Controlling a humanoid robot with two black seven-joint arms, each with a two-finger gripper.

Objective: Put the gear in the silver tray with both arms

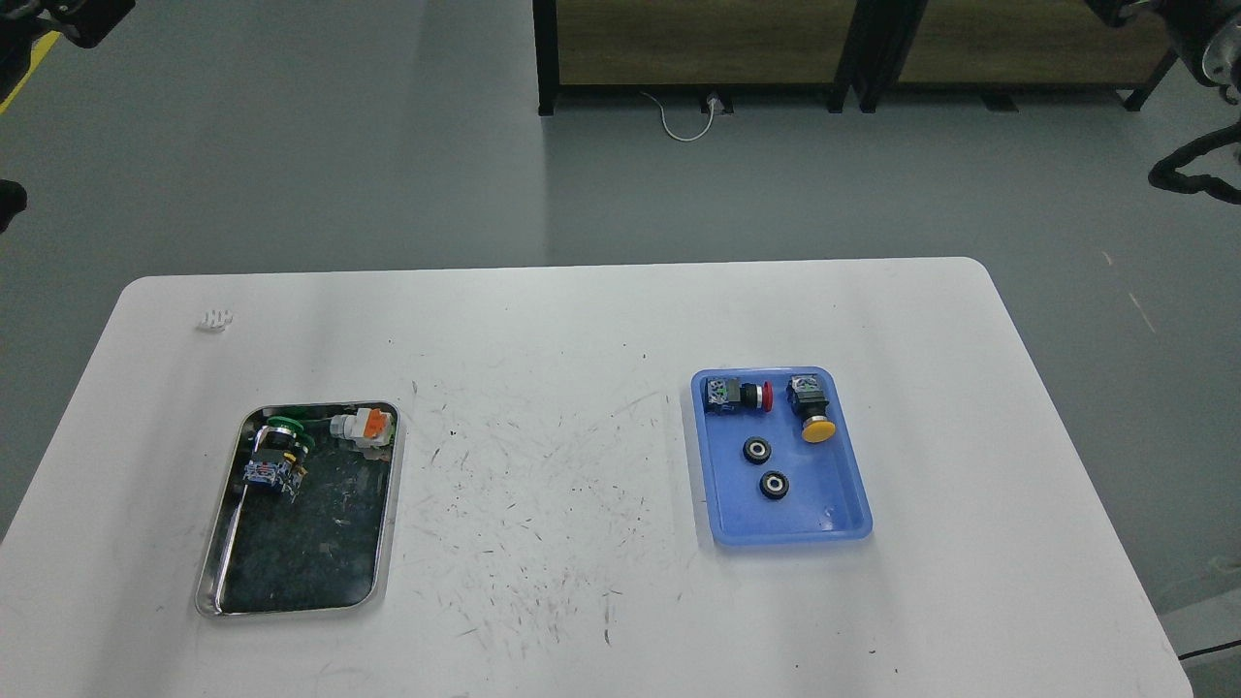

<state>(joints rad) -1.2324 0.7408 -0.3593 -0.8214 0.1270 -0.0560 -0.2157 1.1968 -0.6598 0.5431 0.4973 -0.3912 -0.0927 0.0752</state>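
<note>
Two small black round gears (757,450) (774,484) lie in the blue plastic tray (843,519) on the right side of the table. The silver tray (215,582) sits at the left; a green-headed push-button (281,448) and a white-and-orange part (364,427) lie in its far end. Both arms are raised far from the table. Only a black piece of my left gripper (89,19) shows at the top left corner, and a black piece of my right gripper (1115,10) beside a silver wrist ring (1217,53) at the top right. Their fingers are cut off by the frame edge.
The blue tray also holds a red-headed push-button (742,395) and a yellow-headed one (812,407). A small white part (215,320) lies near the table's far left corner. Dark shelving (698,48) stands on the floor beyond the table.
</note>
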